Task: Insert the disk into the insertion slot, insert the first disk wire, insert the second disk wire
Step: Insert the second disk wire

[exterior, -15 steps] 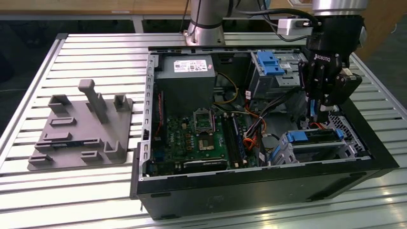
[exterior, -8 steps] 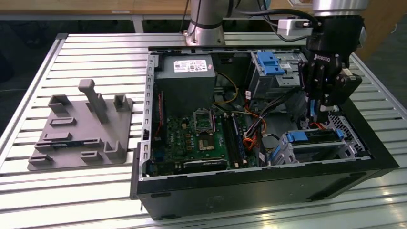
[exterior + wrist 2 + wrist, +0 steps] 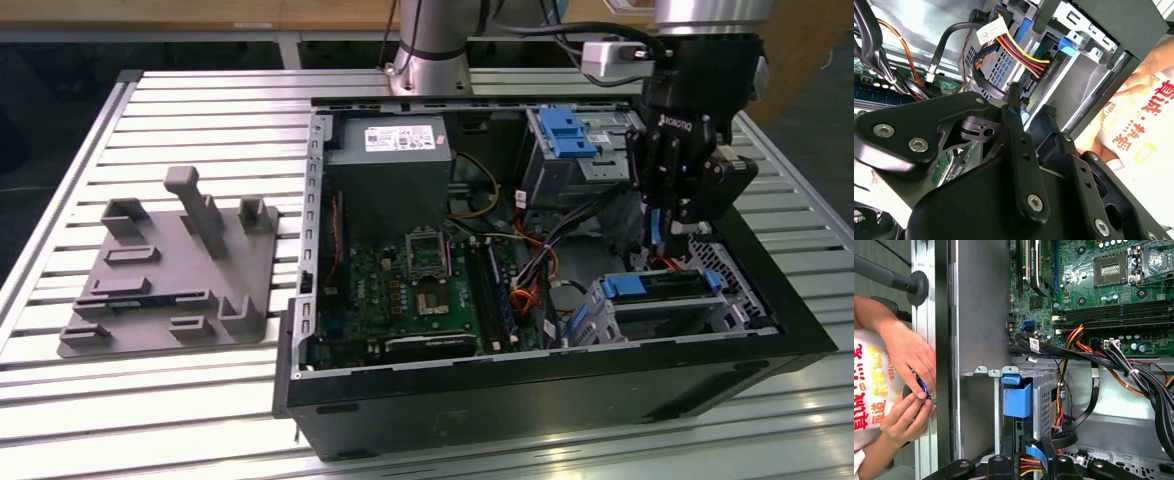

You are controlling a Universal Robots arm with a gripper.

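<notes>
Two risks from here. First, snagging: the gripper (image 3: 1032,104) hangs low among loose leads right at the insertion slot (image 3: 737,290). The yellow-red-black power lead (image 3: 1021,50) loops just beside it, so any sideways drift could hook a wire and drag its black plug (image 3: 1038,74) askew. A plug pushed in crooked would likely bend contacts. Second, a person's hand (image 3: 913,362) sits just outside the computer case (image 3: 534,385) wall, near the arm's working corner. Claw state: part open. A blue flat cable (image 3: 1035,449) runs right under it, but I can't see whether it's pinched. The disk (image 3: 661,288) sits in the slot, in the case corner at the exterior view's right, well apart from the motherboard (image 3: 414,290) socket area. My read on orientation: long axis runs across the exterior view left to right, blue carrier tab (image 3: 1016,397) end toward the motherboard, cabled end under the wrist. If the disk isn't fully home, plug force could shove it along that axis.
</notes>
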